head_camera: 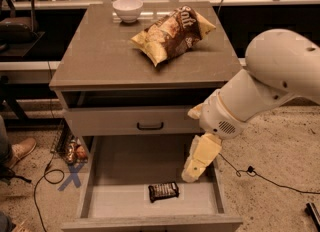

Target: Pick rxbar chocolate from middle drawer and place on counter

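The rxbar chocolate [163, 191] lies flat on the pale floor of the open middle drawer [115, 201], near its front. The counter [100, 56] tops the grey cabinet above it. My arm reaches in from the right and bends down over the drawer's right side. My gripper [199, 160] hangs above the drawer floor, a little to the right of and above the bar, apart from it and holding nothing.
A big yellow-brown chip bag [172, 32] and a white bowl [128, 9] sit on the counter. The upper drawer front with a black handle [150, 125] is closed. Cables [45, 176] lie on the floor at left, with a shoe [20, 150] nearby.
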